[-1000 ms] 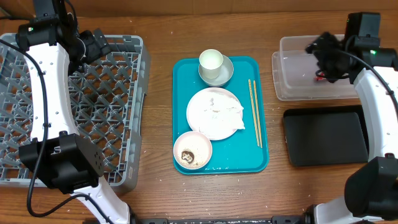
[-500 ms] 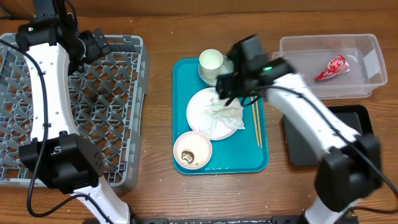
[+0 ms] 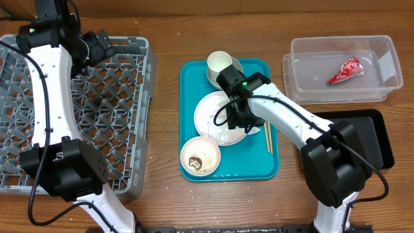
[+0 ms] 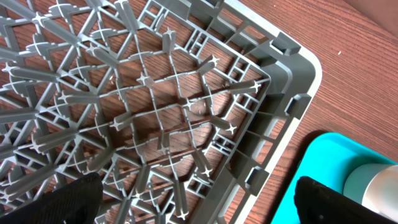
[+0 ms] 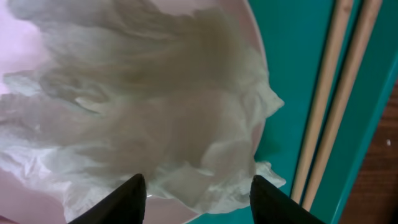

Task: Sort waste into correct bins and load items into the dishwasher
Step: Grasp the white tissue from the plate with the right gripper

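Observation:
A crumpled white napkin (image 5: 155, 112) lies on the round white plate (image 3: 208, 113) in the teal tray (image 3: 194, 84). My right gripper (image 5: 196, 193) hangs low over it, open, its fingers either side of the napkin's near edge. In the overhead view the right gripper (image 3: 236, 120) covers the plate's right half. Wooden chopsticks (image 5: 336, 93) lie on the tray just right of the plate. A red wrapper (image 3: 344, 70) rests in the clear tub (image 3: 304, 90). My left gripper (image 4: 199, 199) is open and empty above the far right corner of the grey dish rack (image 4: 186, 112).
A white cup (image 3: 218, 63) stands in a white bowl (image 3: 231, 77) at the tray's far end. Another bowl (image 3: 200, 156) with brownish food scraps sits at its near end. The shallow black tray (image 3: 369, 129) lies in front of the clear tub.
My right arm has swung from the clear tub to the plate, leaving the red wrapper in the tub. Its jaws have narrowed around the napkin's edge. The left arm has not moved.

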`<state>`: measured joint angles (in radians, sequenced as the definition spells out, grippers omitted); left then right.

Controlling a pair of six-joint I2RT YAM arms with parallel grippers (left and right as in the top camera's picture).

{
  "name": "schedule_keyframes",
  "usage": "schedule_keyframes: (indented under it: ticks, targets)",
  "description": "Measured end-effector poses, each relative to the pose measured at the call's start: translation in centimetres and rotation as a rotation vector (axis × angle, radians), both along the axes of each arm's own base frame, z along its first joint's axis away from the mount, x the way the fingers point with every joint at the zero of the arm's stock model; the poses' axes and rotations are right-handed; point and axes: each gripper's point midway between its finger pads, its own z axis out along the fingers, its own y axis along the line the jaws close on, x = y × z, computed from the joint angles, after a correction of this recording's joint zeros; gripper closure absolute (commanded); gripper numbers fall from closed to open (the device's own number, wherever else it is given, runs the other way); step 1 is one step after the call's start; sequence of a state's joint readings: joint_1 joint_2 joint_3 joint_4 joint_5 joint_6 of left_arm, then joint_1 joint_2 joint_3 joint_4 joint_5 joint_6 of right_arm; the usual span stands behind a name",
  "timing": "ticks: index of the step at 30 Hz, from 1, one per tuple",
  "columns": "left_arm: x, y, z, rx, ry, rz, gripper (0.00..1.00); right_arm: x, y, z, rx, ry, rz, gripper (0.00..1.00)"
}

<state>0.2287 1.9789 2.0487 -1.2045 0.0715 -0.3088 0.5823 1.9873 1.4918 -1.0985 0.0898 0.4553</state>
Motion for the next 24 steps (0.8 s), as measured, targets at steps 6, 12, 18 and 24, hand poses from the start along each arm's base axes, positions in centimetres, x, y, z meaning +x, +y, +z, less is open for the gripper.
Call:
schedule_keyframes:
  ticks: [6,12,18,24]
  targets:
    - [0.0,0.0,0.0,0.000,0.000,0.000,0.00,1.0,1.0,0.0,0.050,-0.038,-0.068,0.35]
    - [0.0,0.0,0.0,0.000,0.000,0.000,0.00,0.4,1.2,-2.0,0.047,0.022,-0.082,0.46]
    - [0.0,0.0,0.0,0.000,0.000,0.000,0.00,-0.1,1.2,-3.1,0.035,0.058,-0.090,0.96]
    - [0.0,0.0,0.0,0.000,0.000,0.000,0.00,-0.7,0.6,-2.8,0.005,0.085,-0.094,0.96]
